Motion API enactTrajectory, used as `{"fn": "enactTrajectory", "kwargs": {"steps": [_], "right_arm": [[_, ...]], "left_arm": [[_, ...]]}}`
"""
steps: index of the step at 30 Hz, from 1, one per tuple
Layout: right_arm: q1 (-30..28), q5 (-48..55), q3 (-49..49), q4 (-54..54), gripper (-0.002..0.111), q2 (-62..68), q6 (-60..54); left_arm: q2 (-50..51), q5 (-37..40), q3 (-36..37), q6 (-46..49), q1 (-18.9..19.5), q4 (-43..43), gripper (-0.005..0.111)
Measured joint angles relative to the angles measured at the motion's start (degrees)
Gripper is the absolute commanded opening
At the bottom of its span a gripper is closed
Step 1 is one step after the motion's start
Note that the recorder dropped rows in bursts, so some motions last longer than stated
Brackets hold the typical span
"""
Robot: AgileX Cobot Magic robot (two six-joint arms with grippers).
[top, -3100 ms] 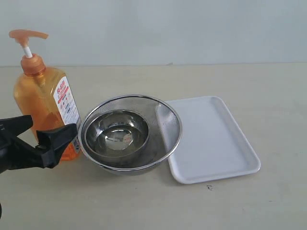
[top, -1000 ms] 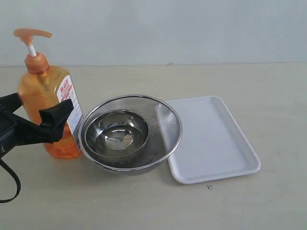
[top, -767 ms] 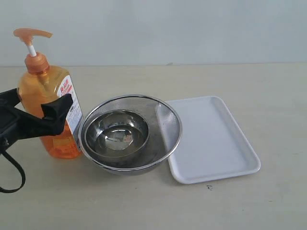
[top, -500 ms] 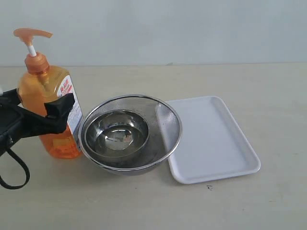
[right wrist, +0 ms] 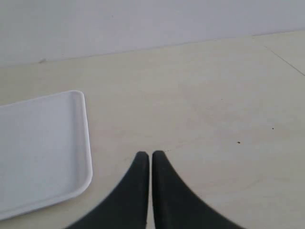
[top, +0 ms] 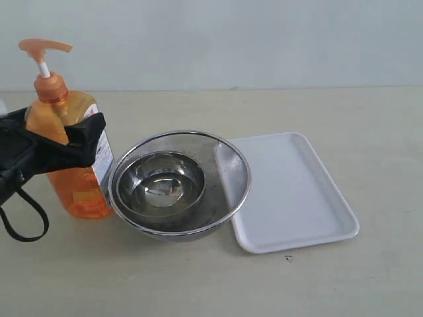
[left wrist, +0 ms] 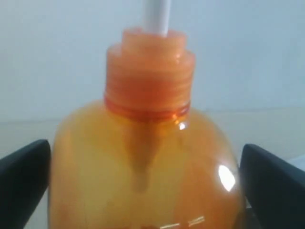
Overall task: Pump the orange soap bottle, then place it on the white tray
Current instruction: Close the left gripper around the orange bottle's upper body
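Jaws spread wide, the left gripper [top: 53,134] brackets the orange soap bottle [top: 78,188] at its shoulder, just under the ribbed cap. One black finger stands on each side of the bottle. The left wrist view puts them right at its flanks, though whether they press on the plastic cannot be told. The bottle stands upright at the left end of the pale table [top: 344,112], with its pump head [top: 41,46] raised on the white stem [top: 43,69]. Just beside it sits a large steel bowl [top: 228,165] with a smaller steel bowl [top: 162,183] nested inside. The white tray [top: 297,191] lies flat on the other side of the bowls from the bottle, close against the large bowl's rim. The right gripper [right wrist: 150,160], outside the exterior view, hangs over bare table near the tray's corner, its two fingertips pressed together on nothing.
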Motion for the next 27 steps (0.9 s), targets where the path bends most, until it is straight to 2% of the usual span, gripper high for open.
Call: {"fn": "enactTrajectory", "kwargs": {"steps": [9,18,27], "right_arm": [[0.0,0.0,0.0,0.0,0.0,0.0,0.0],[0.0,0.0,0.0,0.0,0.0,0.0,0.0],[0.0,0.0,0.0,0.0,0.0,0.0,0.0]], "left_arm": [[3.7,0.2,-1.8,0.0,0.0,-0.2,0.104],[6.6,-2.8,-1.8,4.4,0.0,-0.2,0.104],[7.0,-4.1,-1.8,5.1,0.0,-0.2,0.104]]}}
